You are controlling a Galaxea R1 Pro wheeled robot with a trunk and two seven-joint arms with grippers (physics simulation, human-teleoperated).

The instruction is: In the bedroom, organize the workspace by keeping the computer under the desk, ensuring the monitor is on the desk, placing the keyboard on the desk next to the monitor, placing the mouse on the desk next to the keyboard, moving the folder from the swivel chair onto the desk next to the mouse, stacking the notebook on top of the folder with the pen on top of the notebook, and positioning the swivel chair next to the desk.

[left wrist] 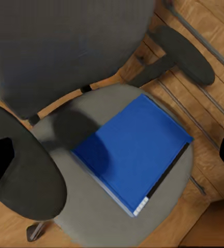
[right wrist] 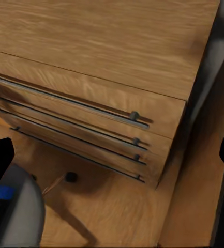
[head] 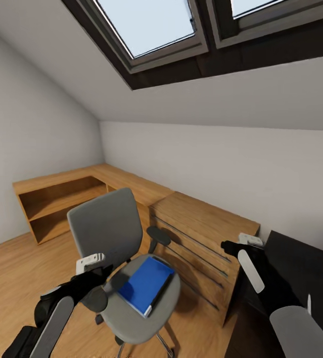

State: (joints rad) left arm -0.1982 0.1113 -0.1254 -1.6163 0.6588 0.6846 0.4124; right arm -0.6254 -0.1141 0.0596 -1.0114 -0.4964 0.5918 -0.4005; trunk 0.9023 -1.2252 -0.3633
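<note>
Now | folder (left wrist: 135, 152) flat on swivel chair (left wrist: 91, 217) seat | left fingers (left wrist: 0, 160) spread wide above it, empty

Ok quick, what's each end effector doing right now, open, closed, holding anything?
Left end effector: open, empty, above the folder.
Right end effector: open, empty, near the drawer chest.

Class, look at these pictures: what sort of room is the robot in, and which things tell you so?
Probably an attic study or bedroom workspace: skylights in a sloping ceiling, a grey swivel chair holding a blue folder, and a wooden drawer chest.
</note>
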